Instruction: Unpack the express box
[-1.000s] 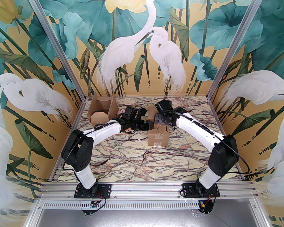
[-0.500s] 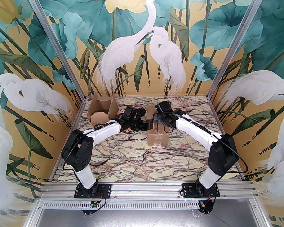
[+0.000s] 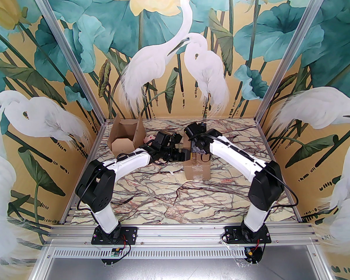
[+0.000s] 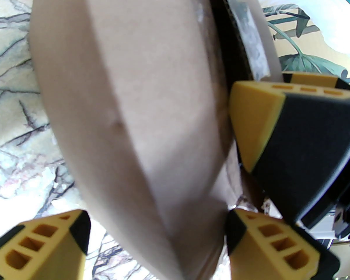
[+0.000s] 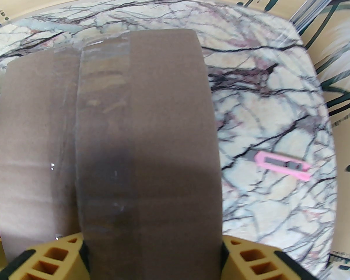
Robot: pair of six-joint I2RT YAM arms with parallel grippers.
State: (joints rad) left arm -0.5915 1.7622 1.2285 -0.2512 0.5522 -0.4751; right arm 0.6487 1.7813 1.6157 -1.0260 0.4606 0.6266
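Express box: taped brown cardboard box on the marble counter; contents hidden.
Left end effector: fingers apart astride the box's side; grip unclear.
Right end effector: clamped across the box's top panel.
Left of left end effector: open brown cardboard carton, bare cardboard inside.
Right of right end effector, wrist view: pink plastic utility knife on the counter.

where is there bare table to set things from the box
Widest: the near marble between the arm bases and the taped box. Also the strip between the right arm and the wall. Crowded: back centre, where both arms meet at the box beside the pink utility knife; back left holds the opened carton.
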